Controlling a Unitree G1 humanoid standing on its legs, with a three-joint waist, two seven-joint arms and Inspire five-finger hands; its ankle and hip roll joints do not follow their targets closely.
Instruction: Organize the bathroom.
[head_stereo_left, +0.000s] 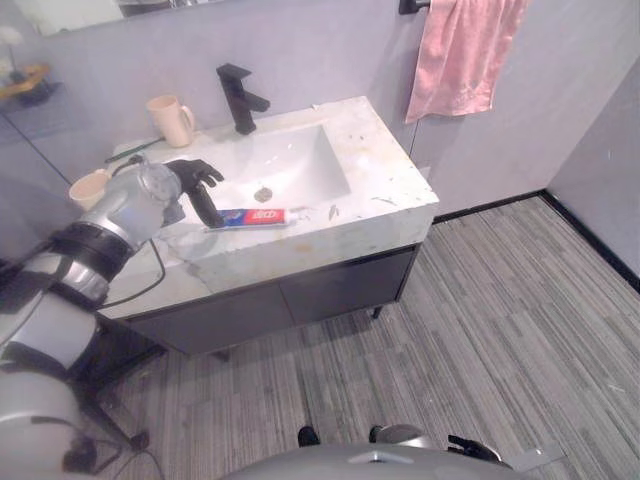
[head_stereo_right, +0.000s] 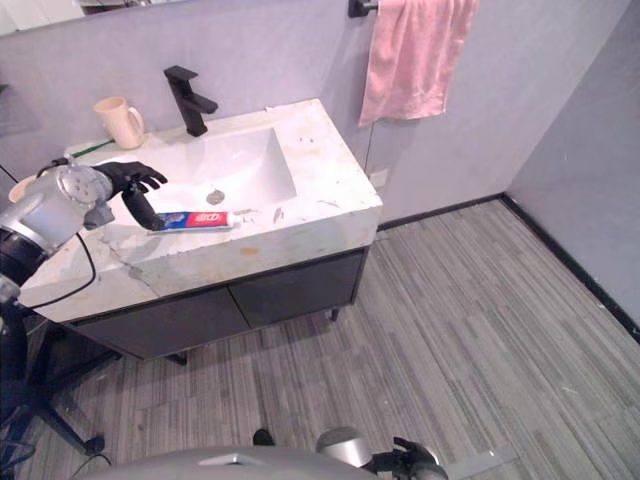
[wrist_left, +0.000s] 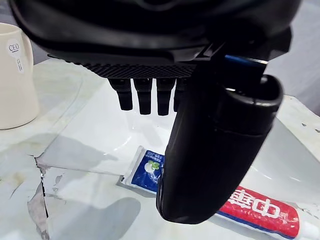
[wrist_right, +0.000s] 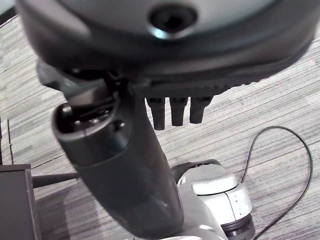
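Red-and-blue toothpaste tube (head_stereo_left: 252, 216) lies on the marble worktop (head_stereo_left: 390, 180), along the sink's front edge.
I hover my left hand (head_stereo_left: 196, 180), fingers spread, thumb down beside the tube, ready to pinch.

Pink towel (head_stereo_left: 462, 55) on grey wall; striped grey floor (head_stereo_left: 500, 330).

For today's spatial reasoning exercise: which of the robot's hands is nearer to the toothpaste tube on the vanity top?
Left. The left hand hovers open just above the toothpaste tube's end, thumb beside it. The right hand hangs low over the floor, away from the vanity.
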